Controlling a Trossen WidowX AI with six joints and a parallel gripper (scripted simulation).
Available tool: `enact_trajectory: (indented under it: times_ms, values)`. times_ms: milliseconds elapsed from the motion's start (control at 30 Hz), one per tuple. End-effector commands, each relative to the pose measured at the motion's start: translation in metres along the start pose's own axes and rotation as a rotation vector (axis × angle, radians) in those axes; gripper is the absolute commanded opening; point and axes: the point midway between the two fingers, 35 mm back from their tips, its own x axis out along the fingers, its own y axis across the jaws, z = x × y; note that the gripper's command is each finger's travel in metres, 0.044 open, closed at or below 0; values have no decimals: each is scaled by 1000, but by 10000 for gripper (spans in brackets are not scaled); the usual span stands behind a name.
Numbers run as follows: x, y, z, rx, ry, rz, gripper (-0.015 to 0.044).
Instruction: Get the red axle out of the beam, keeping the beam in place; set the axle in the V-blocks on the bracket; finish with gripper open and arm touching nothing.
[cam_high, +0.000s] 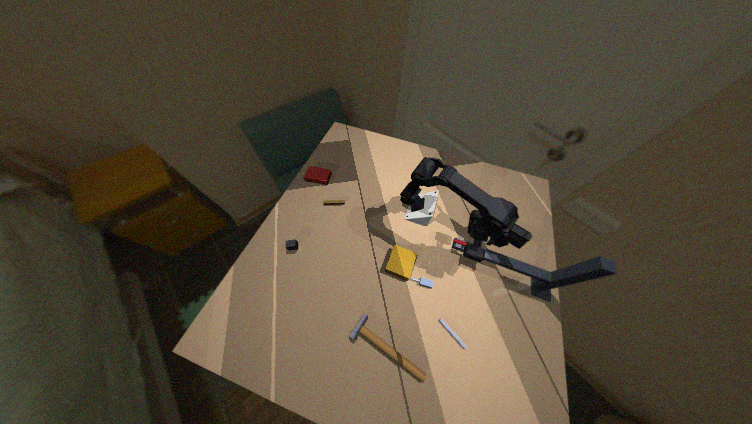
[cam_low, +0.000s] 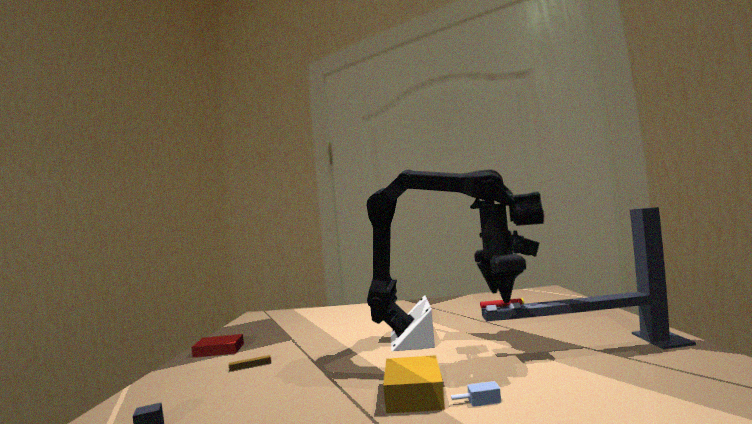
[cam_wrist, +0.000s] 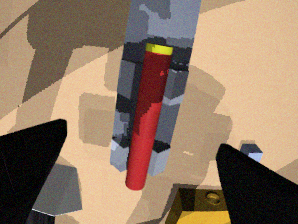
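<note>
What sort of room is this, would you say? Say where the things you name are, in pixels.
Probably a bedroom with a worktable: a made-up bed (cam_high: 47, 294) beside a wooden drawer unit (cam_high: 118, 181), and a panelled door (cam_high: 631, 68) (cam_low: 473, 158) behind.

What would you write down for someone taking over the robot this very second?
Gripper: open, nothing between its fingers, just above the bracket's arm end.
Red axle: lying in the V-blocks on the bracket, yellow end toward the upright post.
Beam: probably the yellow block, standing on the table.
Done: axle out and set down.
Left: probably just lift away so the arm touches nothing; whether the fingers brush anything is hard to tell.
</note>
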Motion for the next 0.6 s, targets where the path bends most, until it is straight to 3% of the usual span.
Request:
enact_trajectory:
  times_ms: [0, 567]
  values:
    - [-9, 0, 1, 5, -4, 1, 440]
    - [-10, 0, 0, 0, -1, -1, 440]
